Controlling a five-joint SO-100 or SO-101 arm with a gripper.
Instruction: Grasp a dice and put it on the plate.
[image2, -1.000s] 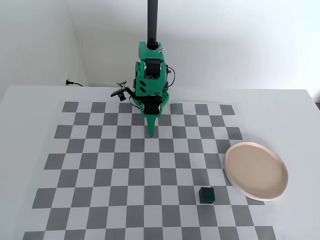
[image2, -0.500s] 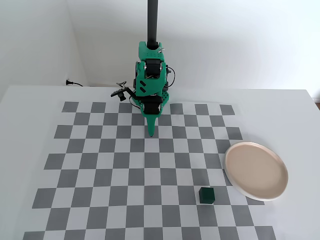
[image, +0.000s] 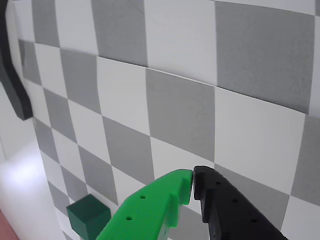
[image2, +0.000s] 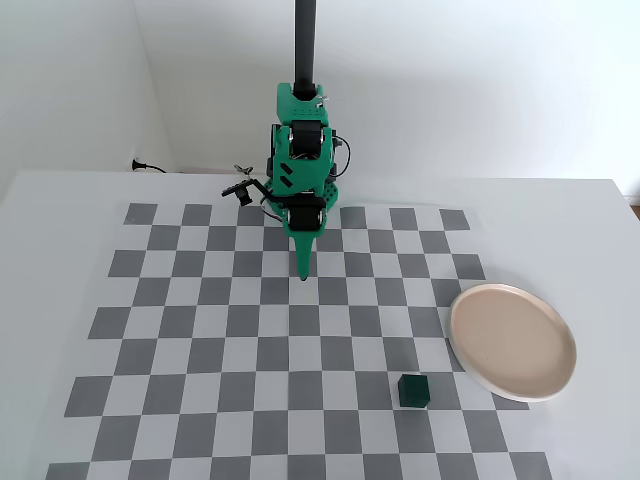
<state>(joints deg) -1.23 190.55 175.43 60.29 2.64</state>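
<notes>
The dice (image2: 413, 390) is a small dark green cube on the checkered mat, just left of the plate (image2: 512, 340), a round pale pinkish-beige plate at the mat's right edge. My gripper (image2: 303, 274) hangs tip-down near the back middle of the mat, far from both. In the wrist view the dice (image: 88, 215) sits at the lower left, beside my gripper (image: 193, 181). Its bright green finger and black finger touch at the tips, with nothing between them. The plate is out of the wrist view.
The grey and white checkered mat (image2: 200, 330) covers most of the white table. The arm's base and a black post (image2: 304, 40) stand at the back, with cables (image2: 245, 185) beside them. A dark bar (image: 12, 75) crosses the left of the wrist view.
</notes>
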